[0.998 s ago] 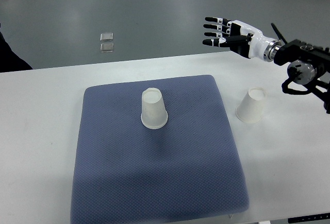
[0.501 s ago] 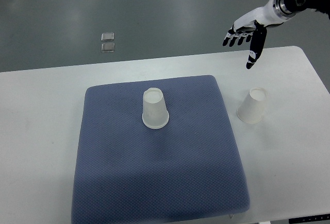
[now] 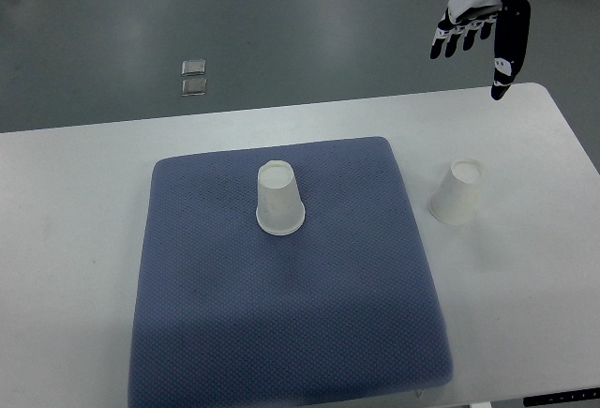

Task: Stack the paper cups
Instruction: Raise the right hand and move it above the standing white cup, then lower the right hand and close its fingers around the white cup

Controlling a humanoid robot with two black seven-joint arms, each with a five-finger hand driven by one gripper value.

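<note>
Top view: a steep look down on a white table (image 3: 84, 202) with grey floor beyond its far edge.
Right hand: the right hand (image 3: 485, 16) hangs in the air at the upper right corner, past the table's far edge, well apart from both cups.
Right hand state: fingers (image 3: 460, 37) spread and pointing downward, thumb hanging longer and lower toward the table edge, nothing held between them.
Right arm: only a short white stretch of wrist shows, running out through the top right corner.
Left hand: not in view anywhere.
Pad: a blue-grey pad (image 3: 309, 333) lies flat on the middle of the table, its corners rounded, its near edge close to the table's near edge.
Cup on pad: one paper cup (image 3: 279, 201) stands upside down on the far half of the pad, a little left of the pad's centre, wide rim down and closed base up.
Cup on table: a second paper cup (image 3: 457, 192) also stands upside down, directly on the bare table just beside the pad's right edge and apart from it.
Cup relation: the two cups are well apart, at about the same depth on the table, neither stacked on the other.
Floor: two small pale square objects (image 3: 194, 78) lie on the grey floor beyond the table's far edge, left of centre, one right behind the other.
</note>
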